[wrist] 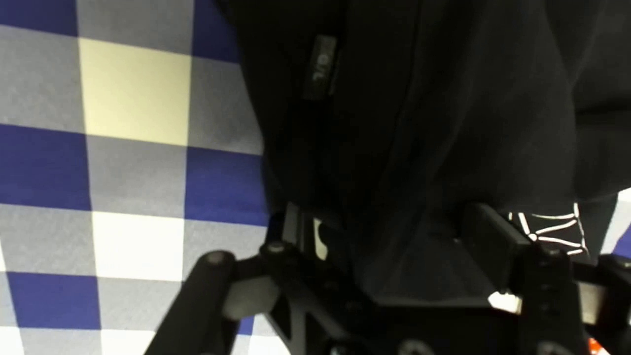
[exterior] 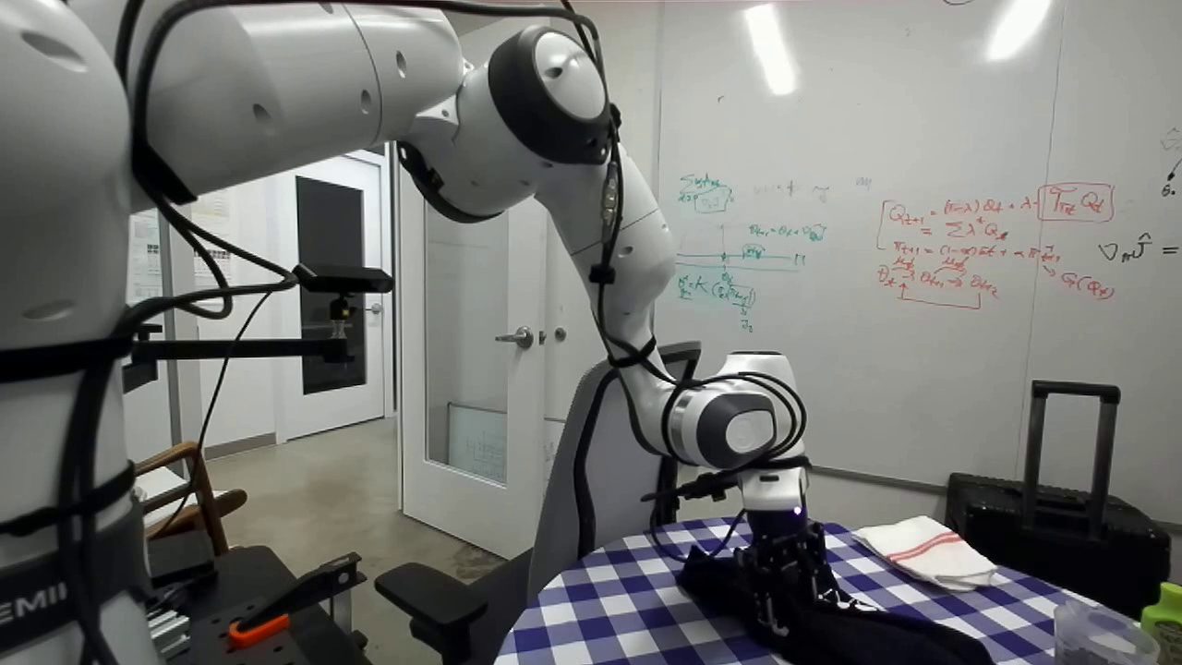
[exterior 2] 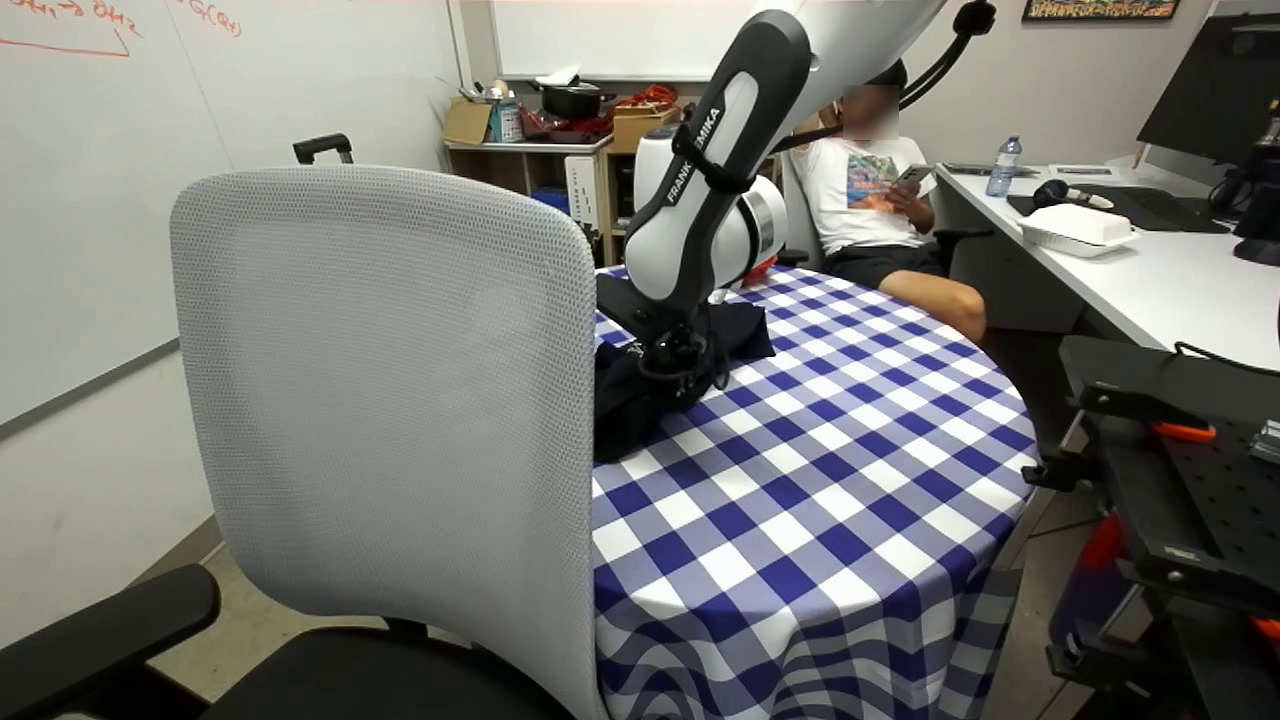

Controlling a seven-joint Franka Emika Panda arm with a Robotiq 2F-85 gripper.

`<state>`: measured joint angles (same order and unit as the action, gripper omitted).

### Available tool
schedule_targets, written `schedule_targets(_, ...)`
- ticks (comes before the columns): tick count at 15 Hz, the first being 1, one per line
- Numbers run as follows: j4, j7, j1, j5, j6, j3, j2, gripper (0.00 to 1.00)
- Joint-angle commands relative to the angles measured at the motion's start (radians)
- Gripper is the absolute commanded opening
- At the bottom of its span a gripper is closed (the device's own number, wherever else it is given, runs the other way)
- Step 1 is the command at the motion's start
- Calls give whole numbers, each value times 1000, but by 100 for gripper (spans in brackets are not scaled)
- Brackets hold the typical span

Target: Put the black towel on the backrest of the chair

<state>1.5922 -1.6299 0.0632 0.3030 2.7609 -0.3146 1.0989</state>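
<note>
The jaws point down over the desk (exterior 2: 860, 440) and stand wide, with part of the black towel (wrist: 443, 128) between them in the wrist view; whether they touch it cannot be told. The towel lies rumpled on the desk in both exterior views, apart from the backrest (exterior 2: 385, 390) of the chair (exterior 2: 400, 685), which stands upright beside the desk. In an exterior view, a red-striped white cloth (exterior: 926, 551) lies near the towel, and a case (exterior: 1062, 554) stands behind the desk.
</note>
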Motion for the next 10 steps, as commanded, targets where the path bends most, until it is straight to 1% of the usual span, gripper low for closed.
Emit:
schedule_targets(1,-45,-51,-8,-23,1,-9,7,77)
schedule_targets(2,-53,-53,-11,-24,1,-11,8,70)
schedule_targets(3,-60,-57,-12,-25,3,-12,10,53)
schedule_targets(4,-66,-61,-14,-27,3,-13,12,52)
schedule_targets(7,-76,-66,-13,-31,1,-16,15,28)
schedule_targets(9,-81,-67,-13,-32,-1,-16,15,14)
schedule_targets(10,-82,-68,-13,-32,-1,-16,15,5)
